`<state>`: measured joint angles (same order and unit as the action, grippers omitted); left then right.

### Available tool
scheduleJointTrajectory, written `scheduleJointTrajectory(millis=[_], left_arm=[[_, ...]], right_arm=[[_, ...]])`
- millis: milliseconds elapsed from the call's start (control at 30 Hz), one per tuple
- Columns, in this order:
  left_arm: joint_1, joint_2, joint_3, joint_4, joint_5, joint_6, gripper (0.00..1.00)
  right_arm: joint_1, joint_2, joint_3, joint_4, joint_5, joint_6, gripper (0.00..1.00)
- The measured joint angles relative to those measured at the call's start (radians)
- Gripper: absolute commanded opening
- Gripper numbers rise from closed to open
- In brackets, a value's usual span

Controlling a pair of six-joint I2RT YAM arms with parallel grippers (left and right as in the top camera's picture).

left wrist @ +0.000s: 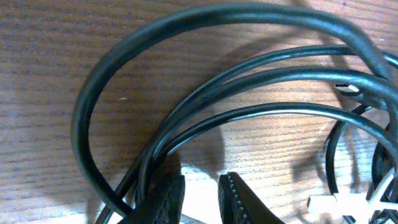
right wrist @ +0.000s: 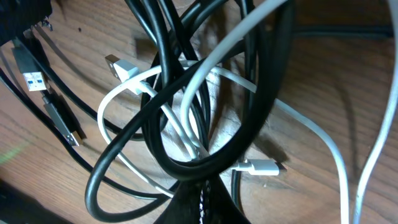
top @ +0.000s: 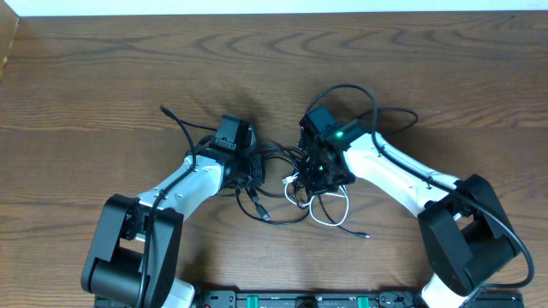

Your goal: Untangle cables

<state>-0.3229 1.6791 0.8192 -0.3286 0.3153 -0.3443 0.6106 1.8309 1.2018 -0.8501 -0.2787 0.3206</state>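
Observation:
The cables lie in a knot at the table's middle between both grippers: thin black cables point(top: 274, 154) and a white cable point(top: 330, 214) looped toward the front. My left gripper point(top: 250, 178) is low over the knot's left side. Its jaws point(left wrist: 202, 198) stand a little apart with bare table in the gap. Black cables point(left wrist: 280, 78) curve past the left finger point(left wrist: 165, 202) on its outer side. My right gripper point(top: 318, 174) is shut, fingertips point(right wrist: 204, 186) pressed together. A black loop point(right wrist: 186, 169) and the white cable point(right wrist: 124, 87) cross right at the tips; a pinch cannot be made out.
A white plug point(right wrist: 258, 167) and a USB plug point(right wrist: 30, 73) lie loose on the wood. One black end point(top: 167, 111) trails far left of the knot, another point(top: 364, 233) to the front right. A thicker arm cord point(top: 360, 90) arches behind the right gripper.

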Motion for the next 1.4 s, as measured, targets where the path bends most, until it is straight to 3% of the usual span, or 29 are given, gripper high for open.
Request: scheduleJointTrajectory(millis=[167,433,667,933,1000,1067,1400], left_arm=[[0.0,0.0,0.0,0.0,0.0,0.0,0.26],[0.0,0.0,0.0,0.0,0.0,0.0,0.26],[0.0,0.0,0.0,0.0,0.0,0.0,0.26],[0.0,0.0,0.0,0.0,0.0,0.0,0.26],[0.0,0.0,0.0,0.0,0.0,0.0,0.26],[0.0,0.0,0.0,0.0,0.0,0.0,0.26],[-0.001,-0.001,0.0,0.0,-0.001,0.0,0.26]], right_arm=[[-0.04,-0.103,0.0,-0.027,-0.001,-0.019,0.01],[-0.082,-0.426,0.003,-0.101,0.014,-0.047,0.01],[-0.109,-0.571,0.004,-0.133,0.034,-0.051,0.04],[-0.109,-0.537,-0.033,-0.115,0.042,-0.06,0.28],[-0.109,-0.502,-0.066,-0.071,0.041,-0.054,0.31],[-0.109,-0.466,-0.095,-0.007,0.042,-0.045,0.4],[-0.099,-0.226,-0.13,0.391,0.0,0.089,0.32]])
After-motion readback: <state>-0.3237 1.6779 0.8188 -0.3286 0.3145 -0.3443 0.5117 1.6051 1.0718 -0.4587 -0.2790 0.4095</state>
